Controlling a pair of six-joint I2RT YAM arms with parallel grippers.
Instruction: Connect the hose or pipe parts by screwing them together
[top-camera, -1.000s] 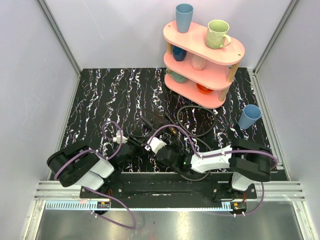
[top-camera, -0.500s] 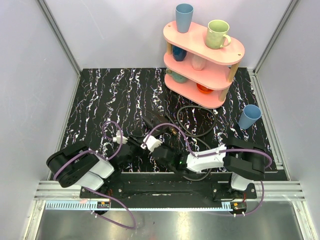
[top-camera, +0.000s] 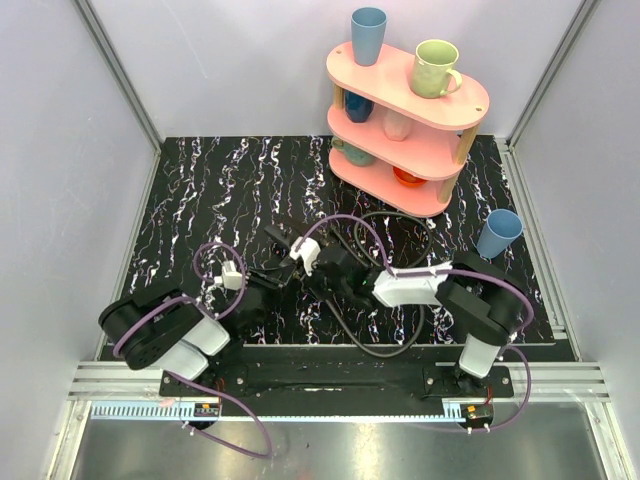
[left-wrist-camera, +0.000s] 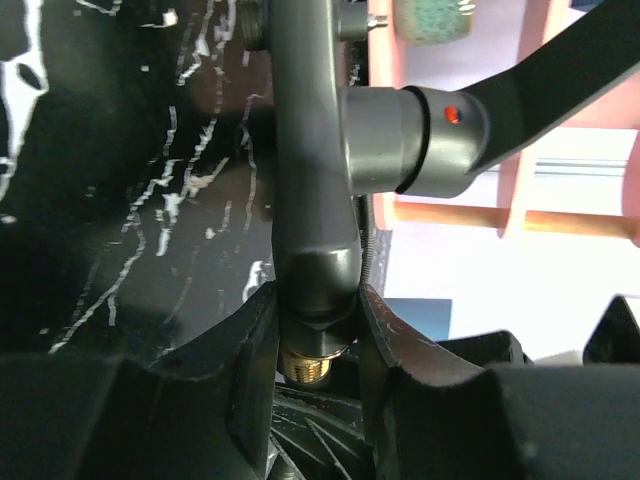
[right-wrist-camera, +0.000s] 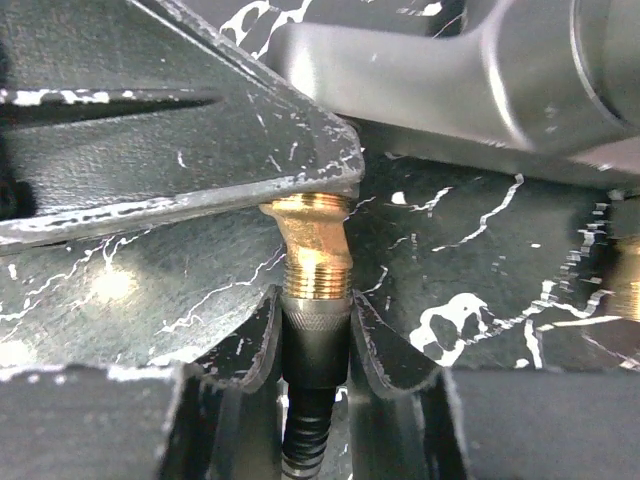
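Observation:
My left gripper (left-wrist-camera: 316, 296) is shut on a dark angular pipe piece (left-wrist-camera: 312, 150), held upright just above its brass threaded end (left-wrist-camera: 305, 362). In the top view this gripper (top-camera: 272, 272) sits left of centre. My right gripper (right-wrist-camera: 315, 300) is shut on the black knurled collar (right-wrist-camera: 316, 335) of the hose; its brass fitting (right-wrist-camera: 314, 255) points up against the left gripper's finger (right-wrist-camera: 170, 140), tip hidden. The angular piece's body (right-wrist-camera: 450, 75) crosses above it. The thin black hose (top-camera: 398, 216) loops behind the right gripper (top-camera: 314, 262).
A pink three-tier shelf (top-camera: 470, 100) with cups stands at the back right. A blue cup (top-camera: 498, 233) stands on the table to its right. Purple cables (top-camera: 345, 220) arch over both wrists. More hose (top-camera: 380, 348) curves near the front edge.
The right arm has swung away from the front edge toward the left gripper, carrying the hose end up to it. The hose loop has stayed in place. The left gripper has moved back a little.

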